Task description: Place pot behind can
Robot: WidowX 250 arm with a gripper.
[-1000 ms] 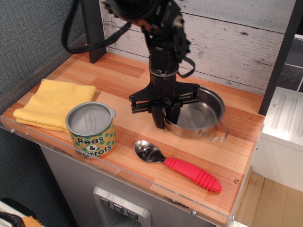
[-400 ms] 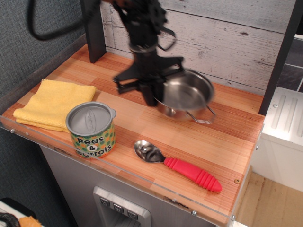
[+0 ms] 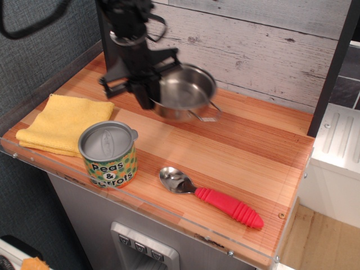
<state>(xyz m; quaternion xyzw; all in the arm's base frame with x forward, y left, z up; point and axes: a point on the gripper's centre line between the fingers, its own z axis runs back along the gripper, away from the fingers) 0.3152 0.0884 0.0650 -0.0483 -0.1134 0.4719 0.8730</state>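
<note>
Wood tabletop point(image 3: 242, 152): your claw point(image 3: 147, 93) pinches the pot point(image 3: 185, 93) rim; a tilt risks slipping onto the can point(image 3: 108, 154).

You have 1 view only, set high in front of the wooden counter point(image 3: 242, 152) and off toward its right corner, looking down and back at the plank wall point(image 3: 270, 45). It sits fairly near (the whole countertop fits, its front edge lowest), so no 2nd view overlaps.

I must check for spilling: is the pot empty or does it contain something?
Empty. The pot, held by the end effector at its rim, shows only bare shiny steel inside.
</note>
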